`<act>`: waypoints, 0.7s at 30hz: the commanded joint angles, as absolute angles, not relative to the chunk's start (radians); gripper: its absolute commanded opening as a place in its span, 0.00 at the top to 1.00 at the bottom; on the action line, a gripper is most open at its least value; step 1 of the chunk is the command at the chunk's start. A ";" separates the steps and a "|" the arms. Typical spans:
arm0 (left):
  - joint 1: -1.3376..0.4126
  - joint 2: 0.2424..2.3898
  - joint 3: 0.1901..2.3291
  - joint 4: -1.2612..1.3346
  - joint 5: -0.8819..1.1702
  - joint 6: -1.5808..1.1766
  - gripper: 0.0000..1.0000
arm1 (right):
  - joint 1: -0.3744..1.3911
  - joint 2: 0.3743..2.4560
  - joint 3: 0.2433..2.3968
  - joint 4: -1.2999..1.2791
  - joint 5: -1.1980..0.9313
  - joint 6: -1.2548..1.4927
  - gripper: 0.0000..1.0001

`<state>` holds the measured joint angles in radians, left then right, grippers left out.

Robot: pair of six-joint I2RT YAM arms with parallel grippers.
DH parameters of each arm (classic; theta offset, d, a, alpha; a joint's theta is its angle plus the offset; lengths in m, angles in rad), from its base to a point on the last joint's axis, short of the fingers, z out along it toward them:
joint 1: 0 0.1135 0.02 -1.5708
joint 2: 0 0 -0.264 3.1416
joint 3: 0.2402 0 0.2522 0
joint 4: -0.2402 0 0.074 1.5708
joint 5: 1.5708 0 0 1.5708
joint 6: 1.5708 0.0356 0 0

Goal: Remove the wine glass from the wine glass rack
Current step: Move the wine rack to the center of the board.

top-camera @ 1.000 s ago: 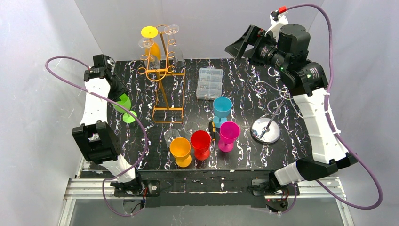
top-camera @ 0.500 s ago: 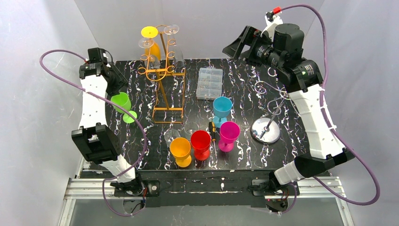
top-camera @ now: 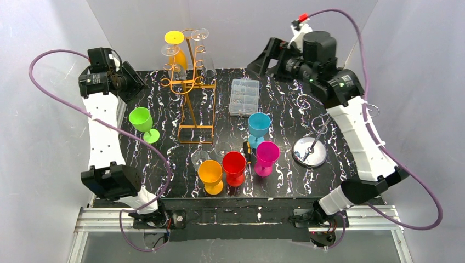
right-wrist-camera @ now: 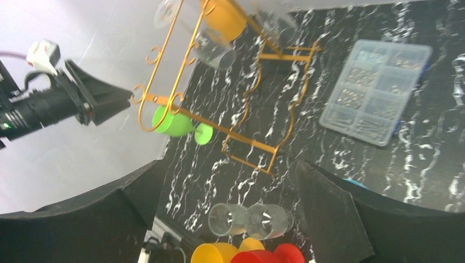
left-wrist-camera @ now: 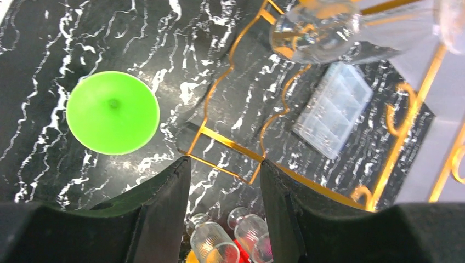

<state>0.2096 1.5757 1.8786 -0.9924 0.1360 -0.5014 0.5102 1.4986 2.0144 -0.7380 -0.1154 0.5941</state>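
Green plastic wine glass (left-wrist-camera: pixel 112 112) stands upright on the black marbled table (left-wrist-camera: pixel 33 82), beneath the left pincer (left-wrist-camera: pixel 225 164) and beside the orange wire rack (top-camera: pixel 186 83). That pincer is released, fingers apart. The right pincer (right-wrist-camera: pixel 229 164) gapes wide, far across the table.

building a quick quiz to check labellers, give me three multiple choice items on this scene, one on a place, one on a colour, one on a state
1. Where is the green wine glass?
a) hanging on the orange rack
b) lying on its side at the near edge
c) upright on the table, left of the rack

2. Which coloured glass hangs on the rack?
a) red
b) yellow
c) blue

3. The left gripper is
a) open, empty
b) shut on the green wine glass
c) shut on the rack

Answers:
1 c, it stands on its foot beside the rack's base.
2 b, the yellow wine glass hangs upside down near the rack's top.
3 a, the wrist view shows its fingers apart with nothing between them.
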 commanded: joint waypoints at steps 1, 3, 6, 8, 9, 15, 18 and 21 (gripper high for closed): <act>0.200 1.470 1.922 -1.022 0.254 -0.540 0.53 | 0.647 1.564 2.078 -0.731 -0.056 0.570 0.02; 0.195 1.453 1.928 -1.016 0.296 -0.556 0.53 | 0.708 1.599 2.097 -0.730 -0.036 0.575 0.02; 0.180 1.433 1.929 -1.002 0.357 -0.578 0.53 | 0.789 1.639 2.109 -0.700 -0.012 0.593 0.04; 0.170 1.411 1.909 -0.982 0.384 -0.596 0.53 | 0.831 1.669 2.121 -0.679 -0.005 0.604 0.07; 0.167 1.402 1.898 -0.969 0.402 -0.605 0.54 | 0.848 1.685 2.130 -0.672 0.023 0.609 0.08; 0.149 1.393 1.870 -0.942 0.454 -0.616 0.57 | 0.902 1.767 2.167 -0.648 0.088 0.632 0.16; 0.145 1.405 1.864 -0.942 0.456 -0.605 0.60 | 0.914 1.776 2.155 -0.625 0.133 0.631 0.17; 0.141 1.397 1.851 -0.934 0.474 -0.588 0.60 | 0.935 1.769 2.122 -0.586 0.162 0.608 0.17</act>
<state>0.1482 1.4147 1.8706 -0.9482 0.4263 -0.6098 0.9134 1.7885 2.1113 -0.6926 0.0811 0.6247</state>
